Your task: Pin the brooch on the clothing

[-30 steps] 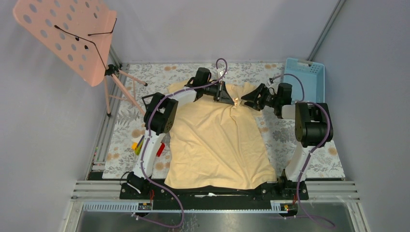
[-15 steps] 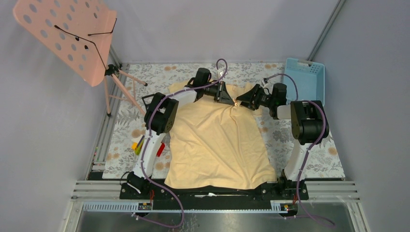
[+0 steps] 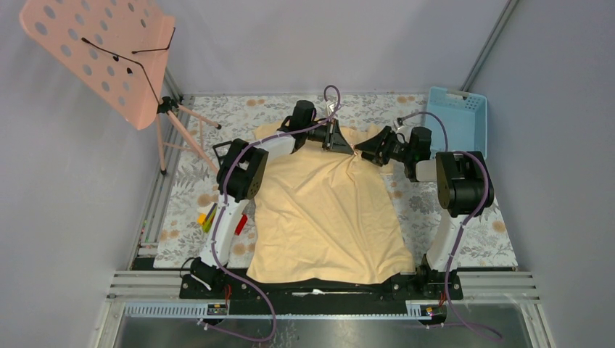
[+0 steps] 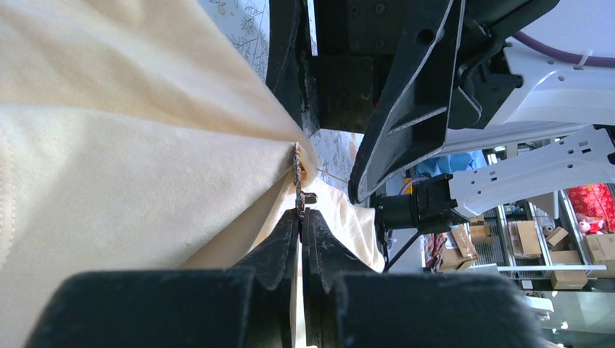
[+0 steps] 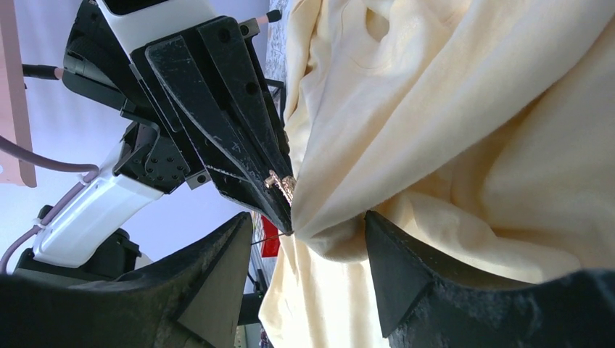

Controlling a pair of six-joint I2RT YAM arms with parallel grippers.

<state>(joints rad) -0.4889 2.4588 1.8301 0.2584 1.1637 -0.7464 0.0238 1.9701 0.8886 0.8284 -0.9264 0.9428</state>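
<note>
**Robotics laboratory test cell.** The left arm (image 3: 239,174) and right arm (image 3: 464,185) are bolted to an aluminium-profile frame (image 3: 145,284) at the near edge of a table (image 3: 482,243) spread with a floral cloth (image 3: 181,217). Plain grey panels (image 3: 72,239) enclose the cell, and cables (image 3: 255,290) run exposed. The left wrist view shows shelving (image 4: 508,217) stacked with cardboard boxes (image 4: 600,248).
</note>
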